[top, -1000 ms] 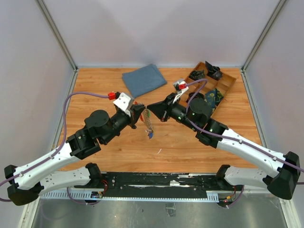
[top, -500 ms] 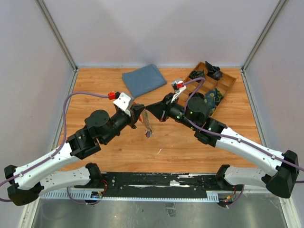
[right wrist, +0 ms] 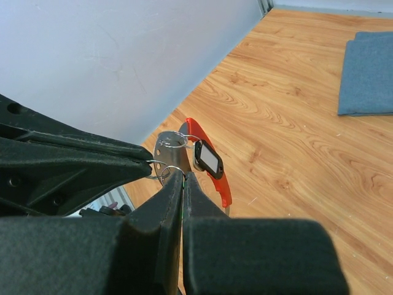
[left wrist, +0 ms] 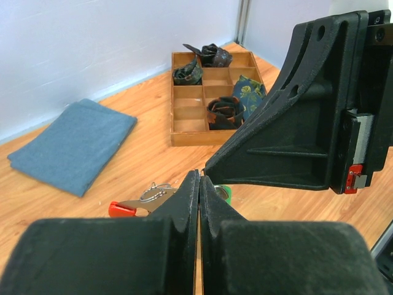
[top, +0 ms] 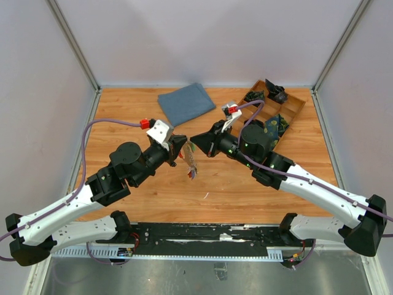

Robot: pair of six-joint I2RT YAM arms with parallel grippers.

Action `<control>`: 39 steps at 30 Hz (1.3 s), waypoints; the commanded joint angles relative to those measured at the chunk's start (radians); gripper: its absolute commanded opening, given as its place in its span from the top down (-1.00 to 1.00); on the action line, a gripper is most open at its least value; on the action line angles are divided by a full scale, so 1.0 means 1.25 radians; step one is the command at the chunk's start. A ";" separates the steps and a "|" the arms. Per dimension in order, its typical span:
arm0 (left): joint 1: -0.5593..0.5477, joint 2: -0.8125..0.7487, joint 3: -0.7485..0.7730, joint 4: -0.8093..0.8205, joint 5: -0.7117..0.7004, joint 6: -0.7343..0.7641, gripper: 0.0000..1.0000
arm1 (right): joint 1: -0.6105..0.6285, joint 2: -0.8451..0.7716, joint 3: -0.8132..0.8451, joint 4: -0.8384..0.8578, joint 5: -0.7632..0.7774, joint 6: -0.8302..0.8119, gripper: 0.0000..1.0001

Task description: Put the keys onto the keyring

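Your table (top: 123,117) carries two loose things. One is a folded blue cloth (top: 186,103) at the far middle. The other is a divided wooden tray (top: 296,106) at the far right, with dark items in several cells. The cells are too foreshortened to count.

Your two arms meet nose to nose over the middle of the table, the left arm (top: 73,203) reaching in from the left and the right arm (top: 319,190) from the right. Both pairs of jaws are pressed fully together with no gap, and their tips are almost touching each other.

The keys (top: 191,165) hang as one small bunch just below that meeting point, off the wood. They overlap too much for you to count. The right jaws pinch the bunch; you cannot tell whether the left jaws do too.

On the right wrist view there is one keyring (right wrist: 216,175) — a red curved loop just beyond the right jaws' tips, with thin wire rings beside it. One white-and-black tag (right wrist: 207,158) lies against the loop — its face is too small to read.
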 commanded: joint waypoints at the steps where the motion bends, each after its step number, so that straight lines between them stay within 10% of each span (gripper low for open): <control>1: 0.003 -0.017 0.009 0.069 0.012 0.002 0.99 | 0.009 -0.008 0.020 -0.065 0.045 0.010 0.99; 19: 0.003 -0.027 0.005 0.072 0.023 0.004 0.99 | 0.009 -0.022 0.031 -0.103 0.065 -0.051 0.99; 39: 0.003 -0.100 -0.059 0.151 0.286 0.063 0.99 | 0.003 -0.005 -0.087 -0.605 0.067 -0.328 0.99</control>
